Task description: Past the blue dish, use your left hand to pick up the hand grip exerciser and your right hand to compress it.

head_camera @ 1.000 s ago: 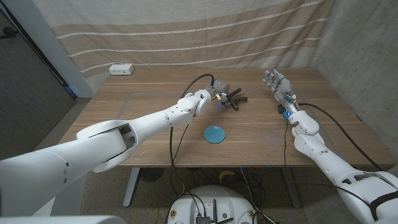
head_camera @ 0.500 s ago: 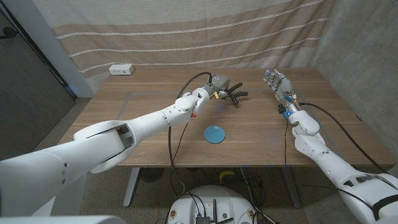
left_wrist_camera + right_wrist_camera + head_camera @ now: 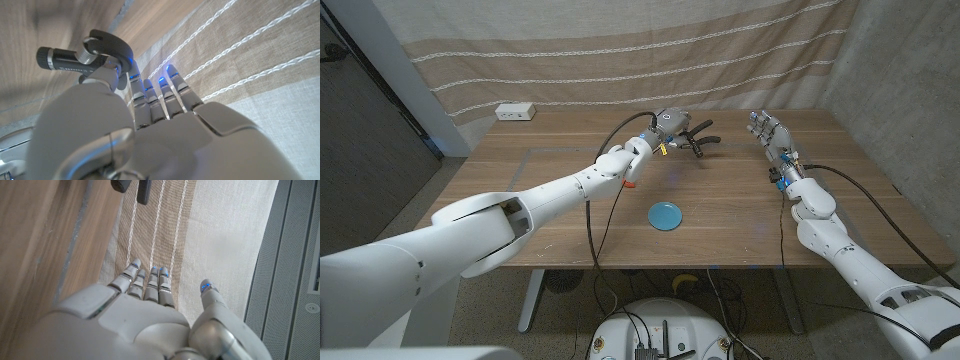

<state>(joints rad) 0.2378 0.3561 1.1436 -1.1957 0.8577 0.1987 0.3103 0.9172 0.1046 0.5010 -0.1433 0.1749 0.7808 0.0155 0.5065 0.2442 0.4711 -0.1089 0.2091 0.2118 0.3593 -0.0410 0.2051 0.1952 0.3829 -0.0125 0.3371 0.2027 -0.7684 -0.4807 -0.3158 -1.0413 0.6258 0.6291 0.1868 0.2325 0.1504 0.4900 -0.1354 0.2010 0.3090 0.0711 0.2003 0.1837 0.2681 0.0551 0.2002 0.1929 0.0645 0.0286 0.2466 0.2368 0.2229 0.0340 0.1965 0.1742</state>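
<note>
Exerciser (image 3: 698, 143) aloft in left hand (image 3: 670, 126)

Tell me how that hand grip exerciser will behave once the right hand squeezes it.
The hand grip exerciser is held by the left hand above the table, so it probably is light. Its coiled metal spring suggests it will resist and spring back. The two dark handles look rigid, and being held from one side it may twist when the right hand presses.

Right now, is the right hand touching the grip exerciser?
Apart. The head view shows the right hand open, with bare table between it and the hand grip exerciser, which the left hand holds.
</note>
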